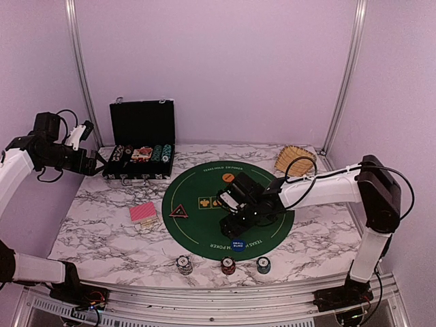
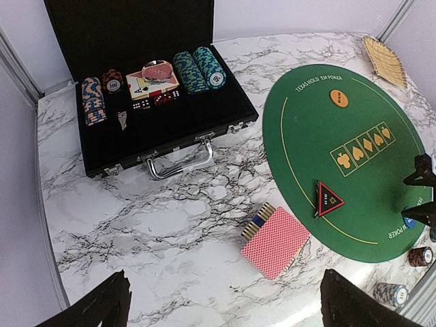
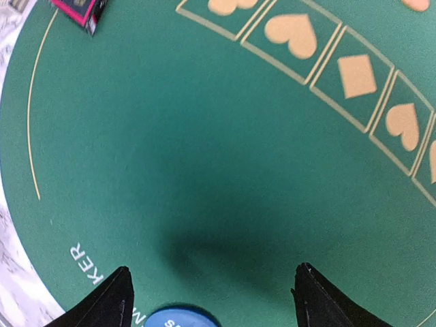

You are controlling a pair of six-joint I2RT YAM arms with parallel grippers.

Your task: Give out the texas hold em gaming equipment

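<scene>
On the round green mat [image 1: 204,231] lie a blue button [image 1: 238,246] near its front edge, an orange button [image 1: 227,177] at the back and a red-black triangle marker [image 1: 179,212] at the left. My right gripper [image 1: 235,228] hangs open just above the blue button [image 3: 180,318], which lies free on the felt near the left fingertip [image 3: 112,300]. Red-backed cards [image 2: 276,242] lie on the marble left of the mat. Three chip stacks [image 1: 184,263] [image 1: 228,266] [image 1: 263,264] stand along the front edge. My left gripper [image 2: 225,306] is open and empty, high above the marble near the cards.
A black hinged case [image 1: 139,153] stands open at the back left, holding chip rows [image 2: 201,68], dice and cards. A wicker basket [image 1: 294,159] sits at the back right. Metal posts rise along the purple walls.
</scene>
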